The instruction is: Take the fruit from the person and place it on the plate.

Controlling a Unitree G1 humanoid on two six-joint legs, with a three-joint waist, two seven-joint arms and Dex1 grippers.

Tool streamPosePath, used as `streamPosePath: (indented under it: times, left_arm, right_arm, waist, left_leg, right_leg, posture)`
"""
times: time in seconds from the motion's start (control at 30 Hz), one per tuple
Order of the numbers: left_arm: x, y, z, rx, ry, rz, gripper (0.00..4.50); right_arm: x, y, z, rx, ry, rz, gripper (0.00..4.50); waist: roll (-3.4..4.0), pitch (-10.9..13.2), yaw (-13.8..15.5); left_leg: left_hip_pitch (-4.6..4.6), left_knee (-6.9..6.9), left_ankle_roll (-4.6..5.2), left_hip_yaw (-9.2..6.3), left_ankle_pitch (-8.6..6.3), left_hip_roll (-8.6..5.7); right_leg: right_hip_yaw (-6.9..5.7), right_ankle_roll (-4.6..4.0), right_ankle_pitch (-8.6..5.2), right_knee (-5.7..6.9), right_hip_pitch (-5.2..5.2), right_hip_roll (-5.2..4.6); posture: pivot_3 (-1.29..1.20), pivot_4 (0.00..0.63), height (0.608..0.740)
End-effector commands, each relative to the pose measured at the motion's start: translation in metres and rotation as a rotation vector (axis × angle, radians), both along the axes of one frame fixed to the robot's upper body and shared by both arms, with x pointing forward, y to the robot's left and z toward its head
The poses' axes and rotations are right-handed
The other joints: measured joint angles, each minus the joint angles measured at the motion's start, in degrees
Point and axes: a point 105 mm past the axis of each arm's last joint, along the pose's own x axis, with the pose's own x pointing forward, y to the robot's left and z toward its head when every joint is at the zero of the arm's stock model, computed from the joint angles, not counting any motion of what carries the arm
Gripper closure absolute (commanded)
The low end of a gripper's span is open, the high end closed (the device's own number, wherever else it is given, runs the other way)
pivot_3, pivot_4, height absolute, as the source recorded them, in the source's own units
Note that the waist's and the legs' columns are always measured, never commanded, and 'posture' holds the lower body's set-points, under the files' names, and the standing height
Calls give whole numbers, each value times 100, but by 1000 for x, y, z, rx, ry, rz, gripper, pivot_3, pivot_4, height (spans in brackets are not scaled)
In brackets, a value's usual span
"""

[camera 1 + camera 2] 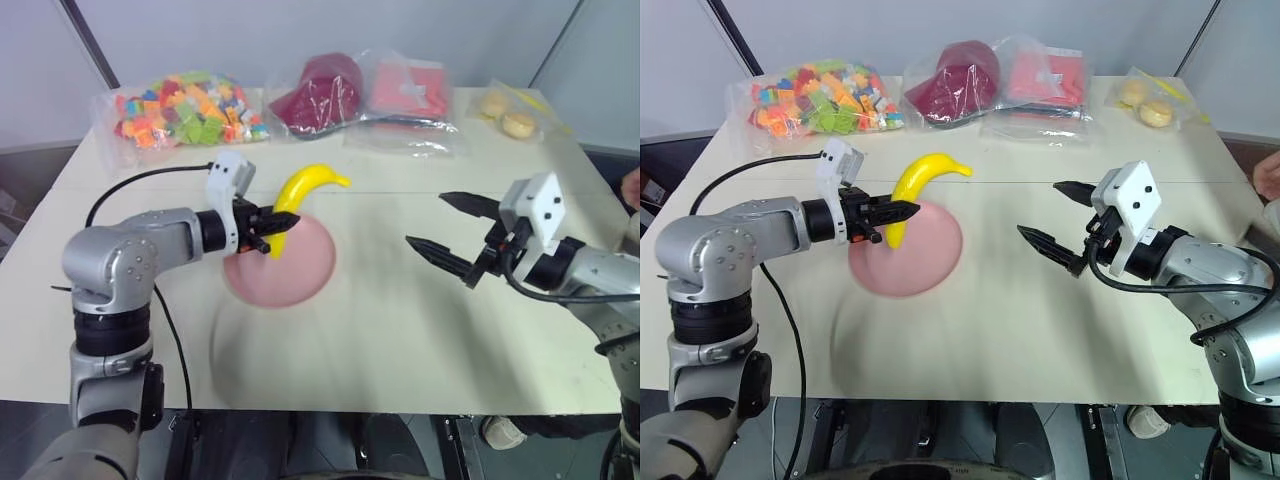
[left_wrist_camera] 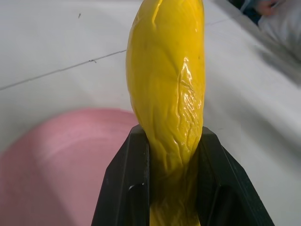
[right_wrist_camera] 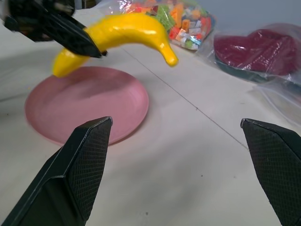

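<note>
My left gripper (image 1: 272,226) is shut on the yellow banana (image 1: 303,187), gripping it near its lower end. The banana hangs in the air over the far part of the pink plate (image 1: 290,270), its curved upper end pointing up and to the right. In the left wrist view the banana (image 2: 167,94) rises between the two black fingers (image 2: 127,188), with the plate (image 2: 56,160) below it. My right gripper (image 1: 455,233) stands open to the right of the plate, nothing between its fingers. A bit of the person (image 1: 632,186) shows at the right edge.
Along the table's far edge lie clear bags: coloured bricks (image 1: 185,108), a dark red item (image 1: 320,95), a pink item (image 1: 410,90) and pale round items (image 1: 510,115). A black cable (image 1: 130,185) runs over the table by my left arm.
</note>
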Motion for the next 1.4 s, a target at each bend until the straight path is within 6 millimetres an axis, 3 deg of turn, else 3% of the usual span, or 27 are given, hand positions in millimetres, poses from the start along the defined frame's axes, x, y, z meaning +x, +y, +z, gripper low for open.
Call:
streamPosePath:
  times: [0.03, 0.27, 0.57, 0.83, 0.97, 1.2, 1.4]
  left_arm:
    - [-11, 4, -1, -1, 13, 23, 3884]
    - [-15, 24, -17, 43, 43, 112, 3884]
    - [-13, 34, -36, 58, 80, 156, 3884]
    - [-12, 30, -31, 54, 58, 128, 38]
    - [-9, 29, -24, 51, 20, 116, 38]
    - [-5, 29, 7, 124, -173, 63, 38]
    - [-14, 41, 18, 304, -337, 17, 38]
  right_arm:
    - [-6, 4, 10, 4, -50, 16, 0]
    - [-4, 4, 9, 1, -49, 20, 0]
    - [-2, 5, 10, -4, -50, 25, 0]
    - [-2, 4, 12, -8, -53, 22, 0]
    - [-2, 3, 13, -9, -54, 20, 0]
    - [-3, 2, 13, -19, -49, 22, 0]
    - [-1, 1, 5, -101, -22, 48, 0]
  waist:
    - [0, 0, 4]
    - [0, 0, 12]
    - [0, 0, 16]
    - [0, 0, 15]
    - [0, 0, 16]
    - [0, 0, 15]
    - [3, -1, 5]
  left_leg:
    - [0, 0, 0, 0, 0, 0]
    - [1, 0, 0, 1, 0, 1]
    - [1, 0, -1, 1, 0, 1]
    - [1, 0, 0, 2, 0, 0]
    - [1, 0, -1, 1, 0, 0]
    - [1, -2, -1, 1, 0, 1]
    - [1, -8, 0, 3, 0, 1]
  right_leg:
    - [0, 0, 0, 0, 0, 0]
    - [0, 0, 0, 0, 0, 1]
    - [0, 0, 0, -1, 2, -1]
    - [0, 0, 0, -2, 2, -1]
    - [0, 0, 0, -2, 2, -2]
    - [0, -1, 0, -2, 1, -2]
    - [1, -1, -1, -6, -1, -2]
  posture:
    - [0, 150, 740]
    - [0, 150, 740]
    - [0, 150, 740]
    - [0, 150, 740]
    - [0, 150, 740]
    - [0, 150, 740]
    - [0, 150, 740]
